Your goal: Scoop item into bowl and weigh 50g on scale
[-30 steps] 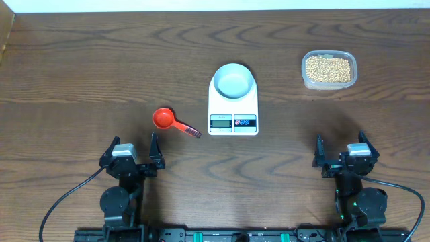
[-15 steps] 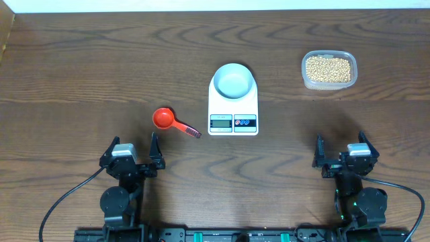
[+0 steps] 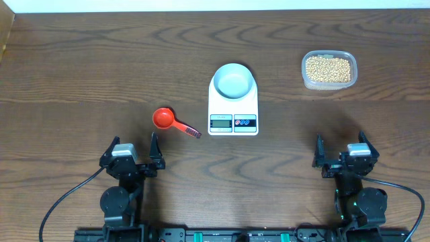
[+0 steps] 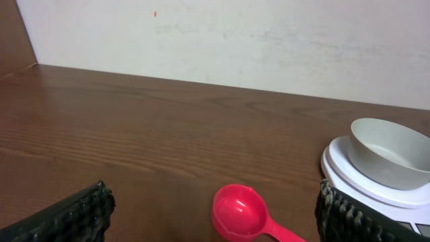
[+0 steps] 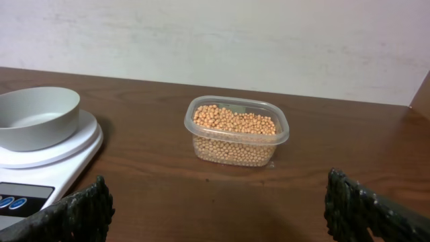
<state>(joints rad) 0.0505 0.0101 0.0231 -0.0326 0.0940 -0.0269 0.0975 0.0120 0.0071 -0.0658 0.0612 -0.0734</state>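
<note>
The pale blue-white bowl (image 3: 234, 80) stands empty on the white scale (image 3: 233, 111) at the table's middle; both show in the left wrist view, bowl (image 4: 389, 152) on scale (image 4: 349, 176), and in the right wrist view, bowl (image 5: 37, 117) on scale (image 5: 40, 171). The tan-yellow beans (image 3: 328, 68) fill a clear plastic tub (image 3: 306, 79) at the far right, also in the right wrist view (image 5: 235, 121). A red scoop (image 3: 163, 119) lies left of the scale (image 4: 238, 212). My left gripper (image 3: 130, 156) and right gripper (image 3: 340, 153) are open and empty near the front edge.
A pale wall (image 4: 228, 40) runs behind the table's far edge. Black cables (image 3: 64, 198) trail from both grippers at the front.
</note>
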